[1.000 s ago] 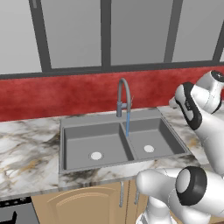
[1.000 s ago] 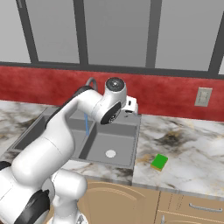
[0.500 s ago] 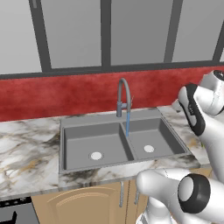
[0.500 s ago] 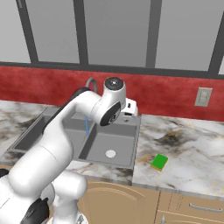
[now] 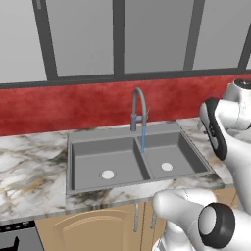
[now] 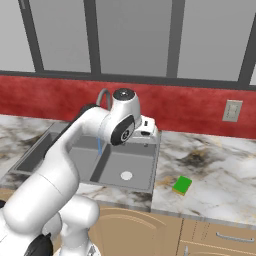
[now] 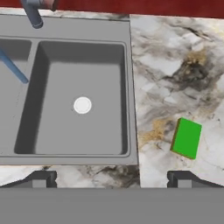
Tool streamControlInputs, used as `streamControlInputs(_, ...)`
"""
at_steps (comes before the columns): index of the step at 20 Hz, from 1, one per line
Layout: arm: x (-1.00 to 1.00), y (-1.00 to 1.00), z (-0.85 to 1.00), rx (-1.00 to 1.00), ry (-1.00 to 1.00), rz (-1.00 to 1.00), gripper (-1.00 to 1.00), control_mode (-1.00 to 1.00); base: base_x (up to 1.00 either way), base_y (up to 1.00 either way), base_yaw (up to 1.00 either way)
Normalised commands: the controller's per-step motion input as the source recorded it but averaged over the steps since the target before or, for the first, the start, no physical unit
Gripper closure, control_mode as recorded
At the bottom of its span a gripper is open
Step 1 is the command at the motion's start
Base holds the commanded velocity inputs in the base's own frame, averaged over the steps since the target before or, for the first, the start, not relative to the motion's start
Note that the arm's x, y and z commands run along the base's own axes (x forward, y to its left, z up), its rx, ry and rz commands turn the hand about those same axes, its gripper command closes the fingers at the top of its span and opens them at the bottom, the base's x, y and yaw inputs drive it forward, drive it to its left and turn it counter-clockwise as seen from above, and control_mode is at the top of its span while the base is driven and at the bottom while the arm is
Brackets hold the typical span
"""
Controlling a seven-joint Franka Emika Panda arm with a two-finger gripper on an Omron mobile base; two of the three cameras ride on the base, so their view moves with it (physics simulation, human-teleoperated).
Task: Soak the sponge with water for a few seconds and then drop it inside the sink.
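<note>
Small flat green sponge (image 7: pixel 187 138) with a yellow underlayer, lying on the marbled stone counter (image 7: pixel 175 70) to the right of the grey double-basin sink (image 7: pixel 129 87), apart from its rim. Thin light-blue stream of water (image 5: pixel 143 138) falling from the arched grey faucet (image 5: pixel 138 105) at the sink's central divider. Two-finger gripper (image 7: pixel 112 178) poised above the sink's right basin, jaws spread wide with nothing between them, well apart from the sponge.
</note>
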Motion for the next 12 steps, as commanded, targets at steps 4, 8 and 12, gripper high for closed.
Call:
streamControlInputs(4,0.0,-0.05,-0.21,-0.12,0.18,-0.01,-1.0,-1.0,0.0,0.0,0.0)
streamControlInputs(8,0.01,-0.06,-0.23,-0.06,0.07,0.0,-1.0,-1.0,0.0,0.0,0.0)
streamControlInputs(12,0.07,-0.19,-0.28,0.0,0.06,0.0,-1.0,-1.0,0.0,0.0,0.0)
